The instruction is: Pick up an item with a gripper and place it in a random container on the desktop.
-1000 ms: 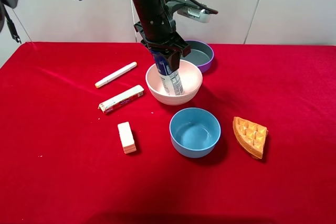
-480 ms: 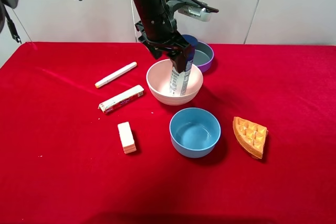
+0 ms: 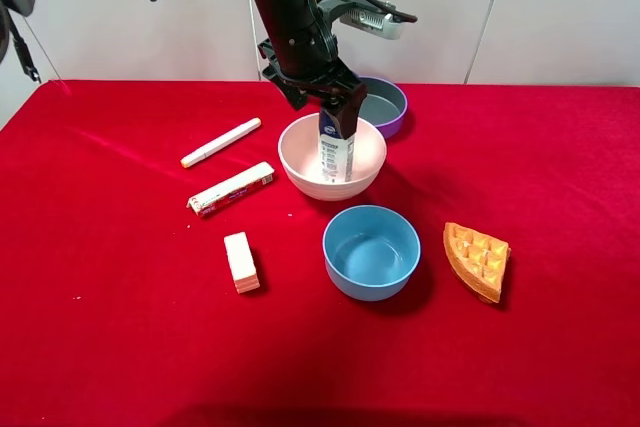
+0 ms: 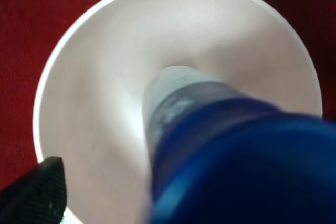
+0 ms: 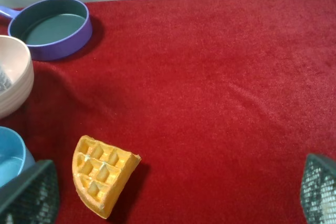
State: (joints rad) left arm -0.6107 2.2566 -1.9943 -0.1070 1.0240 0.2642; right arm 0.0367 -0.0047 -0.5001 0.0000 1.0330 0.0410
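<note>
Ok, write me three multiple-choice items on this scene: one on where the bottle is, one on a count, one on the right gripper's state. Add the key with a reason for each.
1. Where does the blue-capped bottle stand?
A. in the pink bowl
B. in the blue bowl
C. in the purple pan

2. How many bowls are on the red cloth?
A. one
B. two
C. four

3. What state is the right gripper in?
A. shut on the marker
B. open, holding nothing
C. shut on the waffle slice

Key:
1 A, the bottle's base sits inside the pink bowl.
2 B, only the pink and blue bowls show; the purple vessel is a handled pan.
3 B, its fingertips sit far apart with only cloth between them.
</note>
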